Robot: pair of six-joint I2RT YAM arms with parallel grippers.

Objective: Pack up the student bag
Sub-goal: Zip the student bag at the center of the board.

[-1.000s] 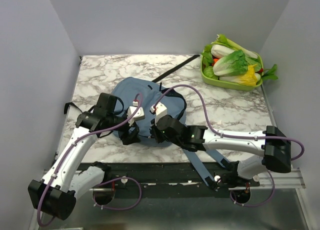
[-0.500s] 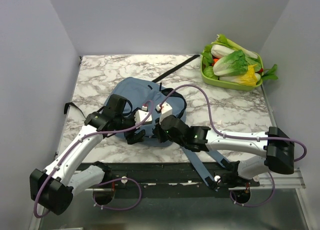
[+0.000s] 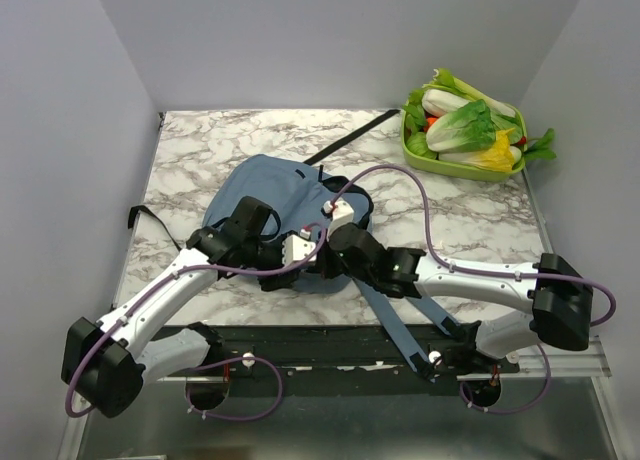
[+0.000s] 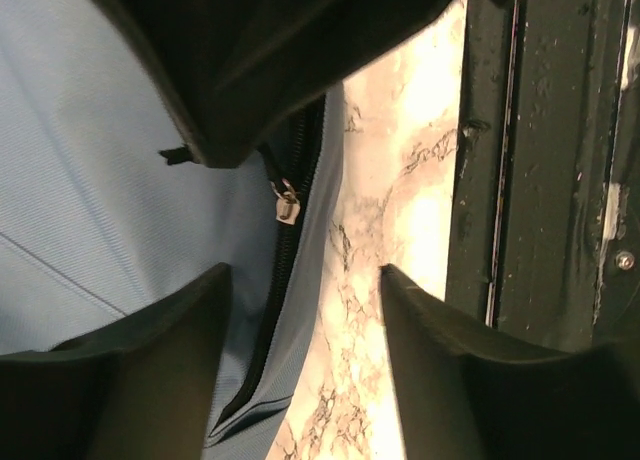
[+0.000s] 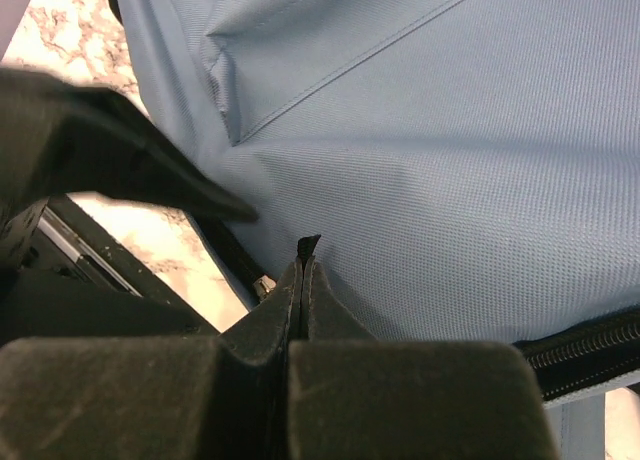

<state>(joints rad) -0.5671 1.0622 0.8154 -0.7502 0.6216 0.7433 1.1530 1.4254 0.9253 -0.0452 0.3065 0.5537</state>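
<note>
**Step in hand: opening the zipper.** The student bag (image 3: 270,185) is lying flat near the middle of the worktop. The left hand (image 4: 305,310), released, is hovering just short of the zipper pull (image 4: 287,208). The right hand (image 5: 303,255), clenched, is pinching the zipper pull's black cord. The next move, as I judge it, is closing the left hand on the bag's edge beside the zipper. Count: one bag, one visible pull, two hands, and one green tray (image 3: 470,171) of vegetables at the far right corner.

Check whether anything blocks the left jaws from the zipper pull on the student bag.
Nothing visible does. The left gripper has its jaws open, facing the zipper pull on the student bag, with only zipper track between. The right gripper, shut at the bag, sits beyond the pull, not before it.
</note>
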